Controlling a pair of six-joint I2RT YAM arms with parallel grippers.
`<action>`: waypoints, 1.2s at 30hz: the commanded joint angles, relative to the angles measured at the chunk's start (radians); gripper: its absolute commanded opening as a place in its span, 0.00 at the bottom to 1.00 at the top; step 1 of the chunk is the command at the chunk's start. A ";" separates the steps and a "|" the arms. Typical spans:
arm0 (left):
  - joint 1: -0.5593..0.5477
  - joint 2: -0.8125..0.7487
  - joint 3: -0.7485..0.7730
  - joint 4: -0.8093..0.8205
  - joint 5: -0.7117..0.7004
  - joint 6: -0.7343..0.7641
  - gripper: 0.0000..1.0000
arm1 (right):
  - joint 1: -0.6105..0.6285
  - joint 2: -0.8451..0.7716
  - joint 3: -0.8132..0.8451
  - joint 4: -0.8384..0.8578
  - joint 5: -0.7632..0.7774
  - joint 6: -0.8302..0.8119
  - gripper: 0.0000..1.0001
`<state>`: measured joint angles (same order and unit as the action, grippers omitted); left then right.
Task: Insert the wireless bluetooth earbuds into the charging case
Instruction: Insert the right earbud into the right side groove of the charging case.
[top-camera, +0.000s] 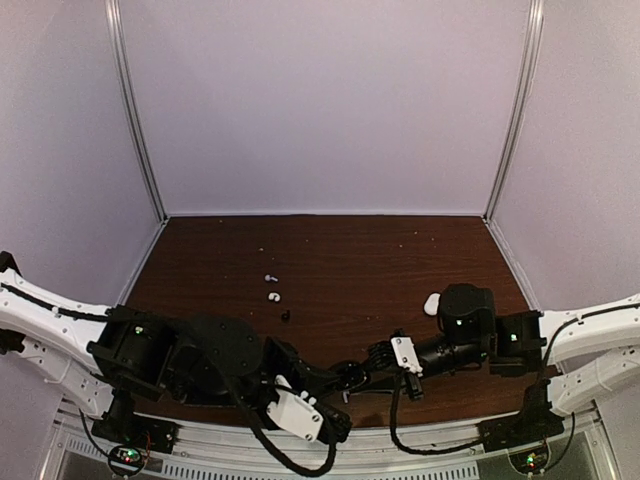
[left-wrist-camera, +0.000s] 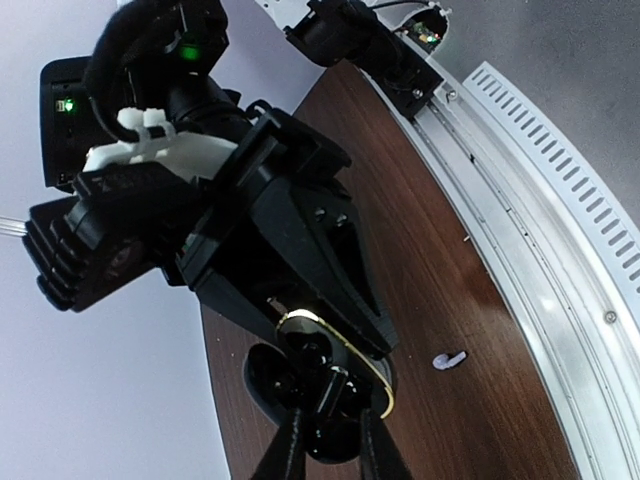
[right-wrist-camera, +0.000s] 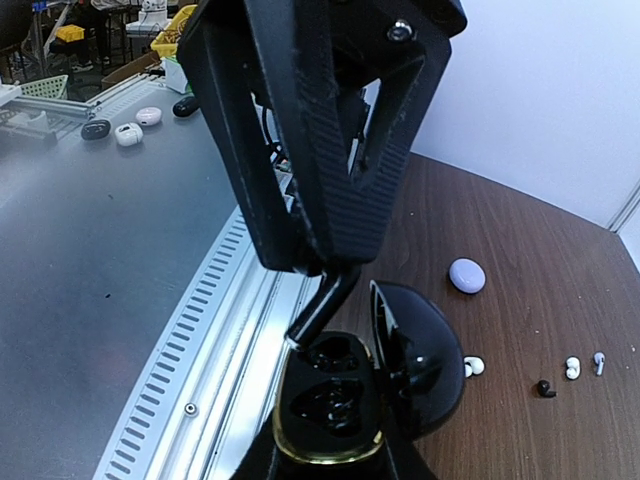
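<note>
Slotted rail (top-camera: 380, 462); dark wood table (top-camera: 350, 250), earbuds (top-camera: 273, 297) scattered; pale lilac walls (top-camera: 320, 100).

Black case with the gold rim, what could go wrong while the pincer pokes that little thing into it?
1. The left pincer pinches a small black earbud by just its end over the open black gold-rimmed charging case. It might slip out or go in crooked.
2. The right pincer grips the case only at one end, so a hard push could tilt it.
3. The case's raised lid stands right beside the left pincer and might get bumped.
</note>
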<state>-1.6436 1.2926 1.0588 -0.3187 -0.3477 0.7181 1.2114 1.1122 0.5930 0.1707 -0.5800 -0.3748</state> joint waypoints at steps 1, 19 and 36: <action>-0.008 0.015 0.042 -0.008 -0.043 0.023 0.12 | 0.006 0.023 0.043 0.000 -0.016 0.064 0.00; -0.014 0.069 0.073 -0.044 -0.098 0.050 0.11 | 0.007 0.067 0.038 0.045 -0.111 0.288 0.00; -0.014 0.094 0.094 -0.064 -0.129 0.061 0.11 | 0.009 0.078 0.015 0.081 -0.127 0.332 0.00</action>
<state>-1.6569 1.3685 1.1244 -0.3752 -0.4480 0.7696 1.2125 1.1866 0.6106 0.2024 -0.6807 -0.0578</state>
